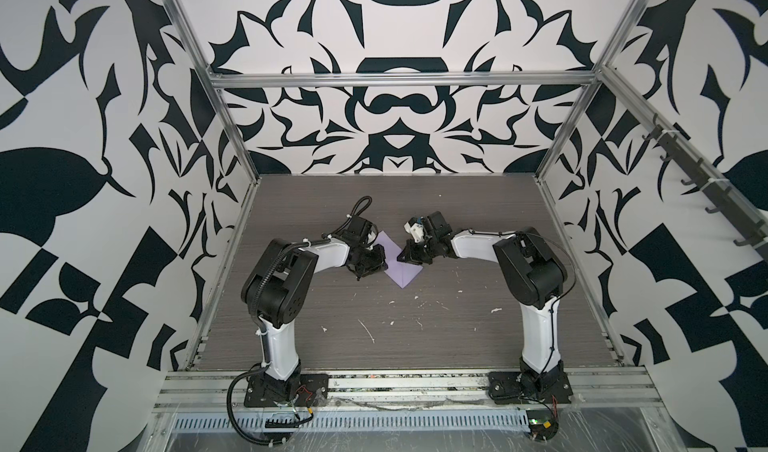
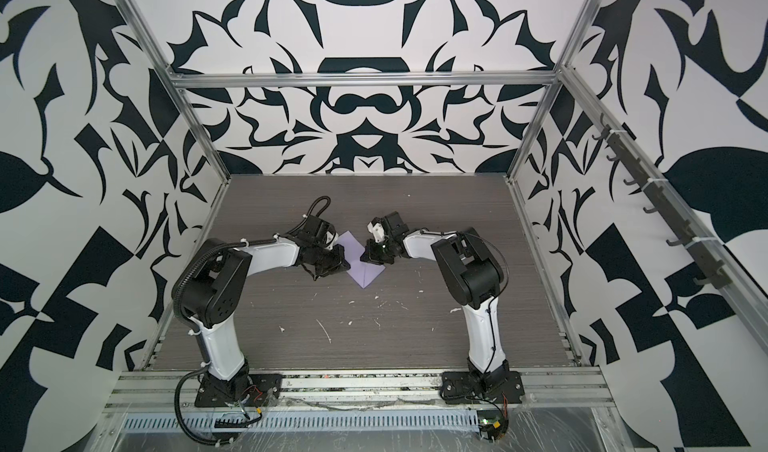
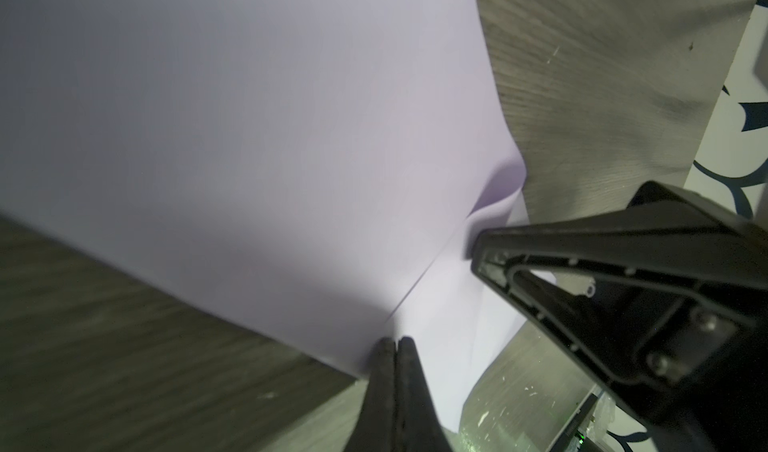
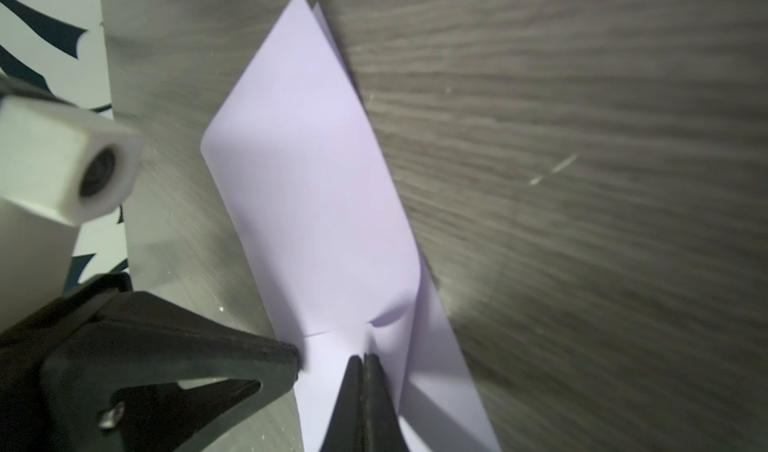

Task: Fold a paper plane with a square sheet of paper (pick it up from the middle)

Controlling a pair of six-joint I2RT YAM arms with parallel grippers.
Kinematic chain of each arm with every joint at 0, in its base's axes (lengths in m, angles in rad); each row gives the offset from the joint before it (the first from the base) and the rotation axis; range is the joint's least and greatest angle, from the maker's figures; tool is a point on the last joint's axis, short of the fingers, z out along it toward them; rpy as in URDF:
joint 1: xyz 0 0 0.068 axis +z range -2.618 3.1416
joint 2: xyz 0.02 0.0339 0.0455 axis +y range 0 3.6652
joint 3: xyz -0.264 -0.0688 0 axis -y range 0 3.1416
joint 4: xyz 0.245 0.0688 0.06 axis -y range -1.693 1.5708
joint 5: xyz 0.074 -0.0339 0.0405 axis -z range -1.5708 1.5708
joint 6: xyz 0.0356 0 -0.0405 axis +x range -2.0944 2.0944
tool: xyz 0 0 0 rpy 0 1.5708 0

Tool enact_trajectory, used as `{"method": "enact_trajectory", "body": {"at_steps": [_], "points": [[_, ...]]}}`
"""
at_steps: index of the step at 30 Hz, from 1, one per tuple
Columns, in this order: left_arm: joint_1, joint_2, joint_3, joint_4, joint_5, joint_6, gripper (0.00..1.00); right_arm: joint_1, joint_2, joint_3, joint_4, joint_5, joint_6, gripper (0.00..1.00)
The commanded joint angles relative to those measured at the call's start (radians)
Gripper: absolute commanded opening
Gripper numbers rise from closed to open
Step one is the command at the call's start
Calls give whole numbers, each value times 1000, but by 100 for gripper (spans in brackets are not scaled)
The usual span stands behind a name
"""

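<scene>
- Nearest cam: pale grey slotted plastic cable duct [image 1: 374, 423] along the front edge, w/ a ribbed aluminium rail [image 1: 415, 381] just behind it.
- Dark grey wood-grain bench [image 1: 436, 346] has small white flecks [image 1: 368, 331] scattered over its near half.
- Thin lilac-purple matte paper sheet [image 1: 402, 274] lies beyond the flecks, approx mid-bench, between the two arms. In both top views one corner points toward cam and a crease runs up its middle.
- Left end effector [image 3: 395, 341]: fingers pressed together, seemingly pinching the sheet's edge where a crease starts. Paper rises steeply past it in the left wrist view.
- Right end effector [image 4: 361, 358]: also pressed together, apparently nipping the sheet, w/ a small pucker just past its tips. The two tools' tips sit close beside each other.
- Right wrist view shows 2 layers slightly offset at the far corner, so at least one fold is in.
- Progress, my read: early-to-mid. Sheet is grabbed near its middle + partly folded, but there's no slim dart, sharp nose or wings yet.
- Left to do, prob.: flatten this fold, then nose + wing folds, then press creases.
</scene>
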Motion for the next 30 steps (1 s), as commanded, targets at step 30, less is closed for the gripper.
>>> {"method": "enact_trajectory", "body": {"at_steps": [30], "points": [[-1,58,-18,-82,-93,30,0,-64,-14,-18,62,123,72,0]]}}
